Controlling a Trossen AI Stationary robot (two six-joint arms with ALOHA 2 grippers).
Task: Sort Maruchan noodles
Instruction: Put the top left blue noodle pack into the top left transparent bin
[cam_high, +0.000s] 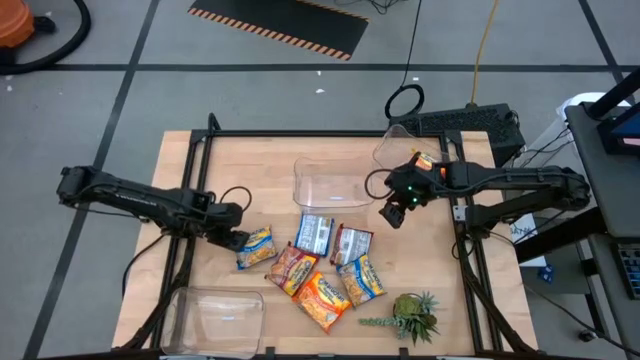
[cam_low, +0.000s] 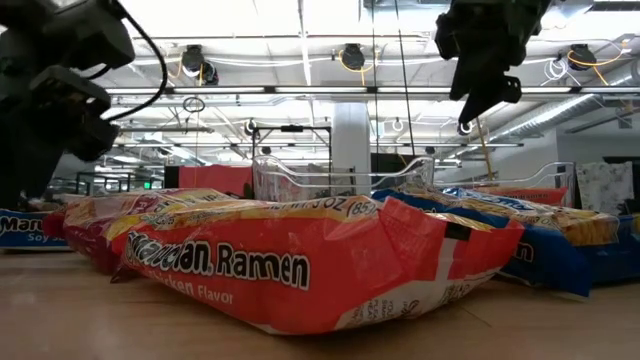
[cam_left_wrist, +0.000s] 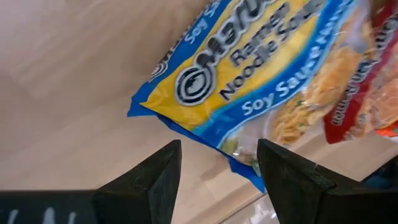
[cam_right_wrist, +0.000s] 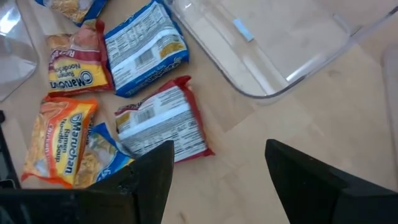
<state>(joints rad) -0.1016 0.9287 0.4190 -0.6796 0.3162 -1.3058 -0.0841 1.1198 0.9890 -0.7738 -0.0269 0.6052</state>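
Noodles: flat crinkly plastic packets; left tool, right tool spread.

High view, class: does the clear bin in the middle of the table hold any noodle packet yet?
No: the clear bin shows only bare plastic inside, and the noodle packets lie on the table in front of it.

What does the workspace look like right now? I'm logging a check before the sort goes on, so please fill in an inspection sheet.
Surface: wooden table, bare toward the back left.
Job's things: six Maruchan ramen packets clustered centre-front; blue soy sauce packet nearest the left gripper.
Clutter: three clear bins, e.g. centre bin; green spiky plant.
Grippers: left open, low beside the soy sauce packet; right gripper open, raised, empty.
Cables: black cable loop behind the table.
Surroundings: striped floor mat.
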